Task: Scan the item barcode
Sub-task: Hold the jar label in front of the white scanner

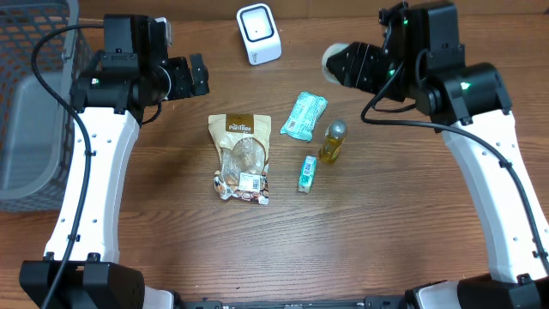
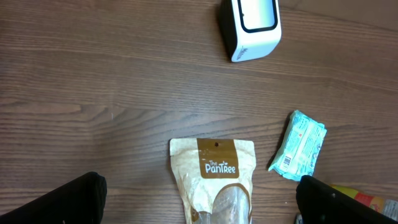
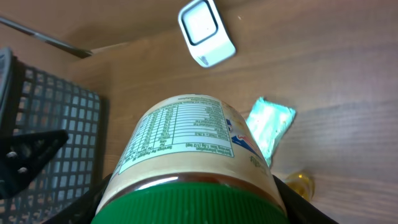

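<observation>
Jar (image 3: 186, 140) was gripped at its green-lid end by right pincer (image 1: 350, 65), held aloft near scanner (image 1: 258, 33), presumably to present its barcode. Left pincer (image 1: 194, 75) hung fully open, empty, over the counter (image 1: 171, 232).

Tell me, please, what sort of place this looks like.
Probably a mock shop checkout on a wooden table: a white scanner, a snack pouch and a grey basket.

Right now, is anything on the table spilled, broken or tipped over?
Nothing looks spilled or broken. The small yellow bottle stands upright, near the teal packet, cap apparently on. The green-lidded jar is tilted, but the right gripper holds it.
</observation>
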Action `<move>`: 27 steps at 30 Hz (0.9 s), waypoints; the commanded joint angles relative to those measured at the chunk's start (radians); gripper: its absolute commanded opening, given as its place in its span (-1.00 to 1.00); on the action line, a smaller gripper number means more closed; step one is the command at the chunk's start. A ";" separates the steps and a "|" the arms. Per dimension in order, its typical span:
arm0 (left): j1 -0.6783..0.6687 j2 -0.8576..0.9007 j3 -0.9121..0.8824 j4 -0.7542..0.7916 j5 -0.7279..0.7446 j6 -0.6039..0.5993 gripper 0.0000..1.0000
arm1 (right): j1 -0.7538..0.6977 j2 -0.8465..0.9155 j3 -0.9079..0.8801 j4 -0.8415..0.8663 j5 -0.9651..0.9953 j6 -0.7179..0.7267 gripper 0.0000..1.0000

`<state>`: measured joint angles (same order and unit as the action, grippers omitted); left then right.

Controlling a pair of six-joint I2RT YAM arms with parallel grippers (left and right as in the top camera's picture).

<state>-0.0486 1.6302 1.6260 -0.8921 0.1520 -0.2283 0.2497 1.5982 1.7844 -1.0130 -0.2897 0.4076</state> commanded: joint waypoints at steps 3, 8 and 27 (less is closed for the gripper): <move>-0.004 0.000 0.013 0.002 -0.006 0.023 0.99 | 0.016 0.091 0.213 0.029 0.000 -0.093 -0.93; -0.004 0.000 0.013 0.002 -0.006 0.023 0.99 | 0.057 0.191 0.233 0.217 0.039 -0.140 -0.80; -0.004 0.000 0.013 0.002 -0.006 0.023 0.99 | 0.136 0.737 0.232 0.951 0.117 -0.312 -0.88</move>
<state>-0.0486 1.6302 1.6260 -0.8925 0.1520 -0.2283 0.3866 2.2910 1.9961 -0.1444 -0.2001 0.1097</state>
